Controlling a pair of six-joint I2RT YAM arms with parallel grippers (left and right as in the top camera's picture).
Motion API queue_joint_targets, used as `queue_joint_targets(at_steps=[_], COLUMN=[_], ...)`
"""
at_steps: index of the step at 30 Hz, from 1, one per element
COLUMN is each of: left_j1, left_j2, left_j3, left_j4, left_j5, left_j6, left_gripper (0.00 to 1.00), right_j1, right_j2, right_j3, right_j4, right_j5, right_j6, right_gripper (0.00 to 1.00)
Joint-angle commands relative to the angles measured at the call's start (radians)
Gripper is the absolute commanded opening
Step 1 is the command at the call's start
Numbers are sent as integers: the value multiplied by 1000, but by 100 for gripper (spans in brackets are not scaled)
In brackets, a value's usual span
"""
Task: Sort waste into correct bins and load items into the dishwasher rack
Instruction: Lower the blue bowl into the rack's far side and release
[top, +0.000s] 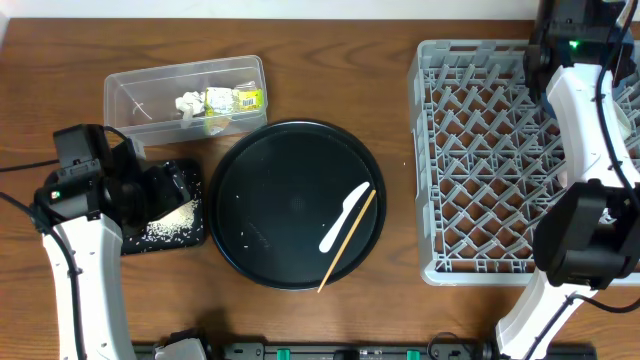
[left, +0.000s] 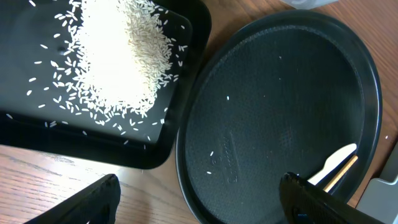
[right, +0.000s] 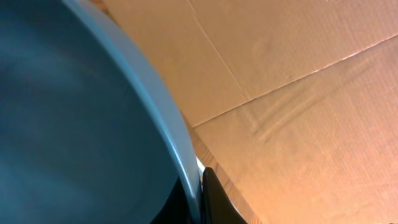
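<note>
My left gripper (left: 199, 205) hangs open over the gap between the shallow black tray (left: 155, 152) and the round black tray (left: 280, 93). White rice (left: 118, 56) lies heaped in the shallow tray. My right gripper (right: 200, 199) is shut on the rim of the dark-blue dish (right: 74, 124); overhead, that arm reaches past the far edge of the grey dishwasher rack (top: 480, 150) and the dish is out of view. A white knife (top: 343, 215) and a chopstick (top: 345, 245) lie on the round tray. The clear tub (top: 115, 90) holds a tissue wad (top: 190, 103) and a yellow-green wrapper (top: 245, 98).
The round black tray (top: 260, 200) sits between the shallow tray (top: 190, 240) and the rack, with a few stray rice grains on it. Brown cardboard (right: 298, 93) fills the background behind the dish in the right wrist view.
</note>
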Motion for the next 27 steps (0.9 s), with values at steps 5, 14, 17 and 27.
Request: queue_joint_targets(at_steps=[5,14,17,27], left_j1=[5,5,5,5], left_j2=[3,3,3,3], left_j3=[8,8,8,8], left_j4=[-2,-2,-1,1], left_j5=[-2,-2,-2,-2], left_j6=[-6,-6,-6,-6], left_gripper=[83,83,83,83], right_j1=[58,89,111,216], right_j2=[-5,-6,-13,-27], right_j3=[-101,-221,-221,-221], right_j4=[5,-24,-60,-205], right_j5=[-8,-7,-13,-194], right_j6=[0,82,106,246], right_gripper=[1,1,2,62])
